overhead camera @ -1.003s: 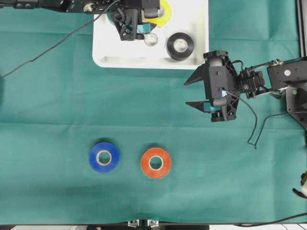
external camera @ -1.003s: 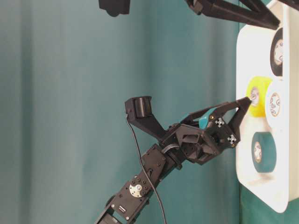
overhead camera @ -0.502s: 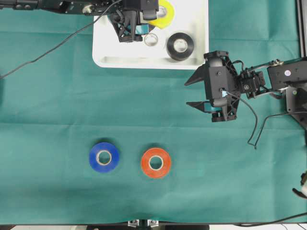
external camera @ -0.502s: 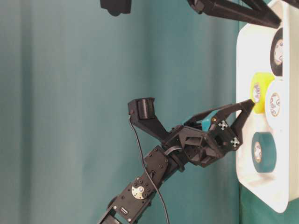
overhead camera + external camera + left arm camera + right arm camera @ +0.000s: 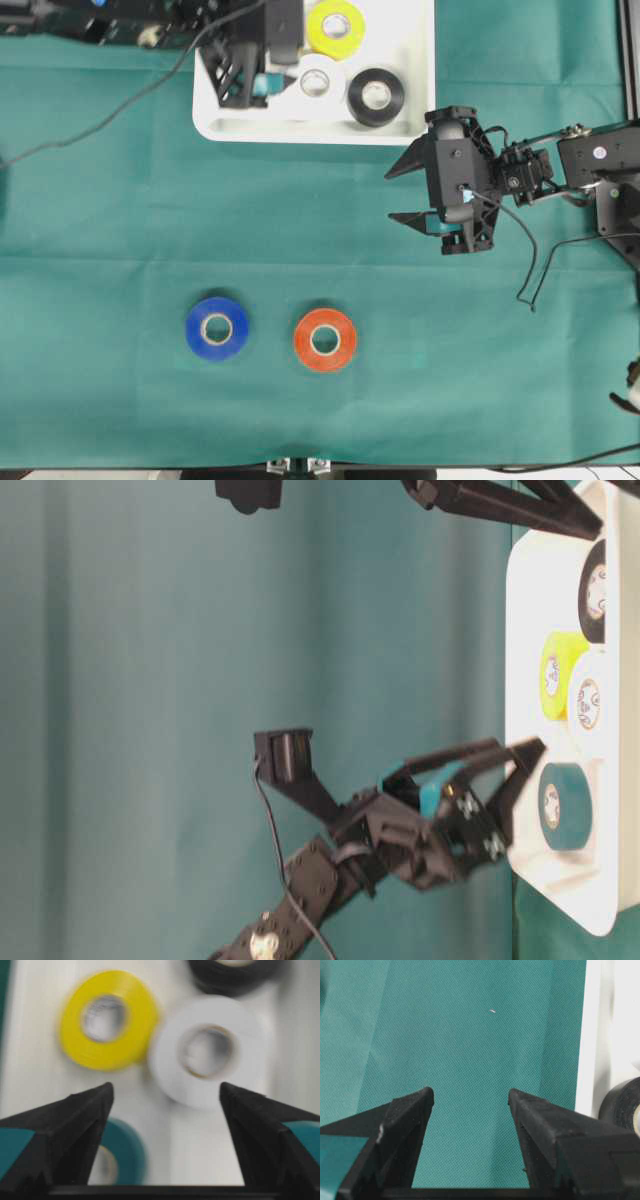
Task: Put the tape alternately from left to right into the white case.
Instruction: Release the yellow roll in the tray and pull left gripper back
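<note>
The white case (image 5: 410,60) sits at the back and holds yellow tape (image 5: 335,27), white tape (image 5: 316,83) and black tape (image 5: 376,95). Teal tape (image 5: 563,805) lies at its left end, hidden under my left gripper (image 5: 266,78) in the overhead view. That gripper (image 5: 166,1090) hangs open and empty over the case floor, just short of the white roll (image 5: 207,1052), with the yellow roll (image 5: 107,1020) ahead on its left. Blue tape (image 5: 217,327) and orange-red tape (image 5: 324,340) lie on the cloth in front. My right gripper (image 5: 391,196) is open and empty over bare cloth (image 5: 470,1092).
The case's front rim (image 5: 585,1035) and the black roll (image 5: 622,1102) lie just behind my right gripper. A green cloth (image 5: 120,250) covers the table. A black cable (image 5: 100,100) trails from the left arm and another (image 5: 530,270) loops off the right arm.
My left gripper has drawn back leftward off the yellow roll, which now lies uncovered in the case, and its jaws have widened a little. The right arm has not moved.
</note>
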### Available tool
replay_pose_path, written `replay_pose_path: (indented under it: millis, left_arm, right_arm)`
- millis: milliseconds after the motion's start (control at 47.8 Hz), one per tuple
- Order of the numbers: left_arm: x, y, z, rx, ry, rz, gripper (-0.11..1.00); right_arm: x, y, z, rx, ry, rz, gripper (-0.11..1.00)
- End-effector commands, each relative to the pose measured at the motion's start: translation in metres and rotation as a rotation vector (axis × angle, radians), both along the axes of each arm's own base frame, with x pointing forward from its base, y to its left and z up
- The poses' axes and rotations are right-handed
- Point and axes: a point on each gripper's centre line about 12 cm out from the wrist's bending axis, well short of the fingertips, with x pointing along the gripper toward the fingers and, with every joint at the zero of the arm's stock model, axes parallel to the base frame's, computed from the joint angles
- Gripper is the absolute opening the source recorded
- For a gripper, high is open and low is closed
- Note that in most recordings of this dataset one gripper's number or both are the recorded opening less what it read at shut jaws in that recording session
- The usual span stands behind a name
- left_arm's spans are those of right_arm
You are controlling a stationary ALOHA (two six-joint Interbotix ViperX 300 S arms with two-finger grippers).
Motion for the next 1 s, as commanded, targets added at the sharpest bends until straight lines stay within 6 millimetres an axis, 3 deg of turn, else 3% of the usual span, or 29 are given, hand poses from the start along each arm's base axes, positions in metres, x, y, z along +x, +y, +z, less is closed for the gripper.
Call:
replay_pose_path:
  millis: [0,293,982]
  left_arm:
    - [-0.008,-0.015,0.012,0.005,-0.023,-0.027,0.86]
    - [-0.021,-0.052,0.011,-0.036,-0.014,-0.069,0.86]
    - [-0.042,-0.11,0.003,-0.198,-0.007,-0.044,0.86]
  right_arm:
    - [0.002,0.001,0.005,0.004,-0.019,0.001,0.68]
    - [0.004,0.001,0.006,0.005,-0.025,0.003,0.69]
    - [0.003,0.001,0.006,0.004,-0.022,0.001,0.69]
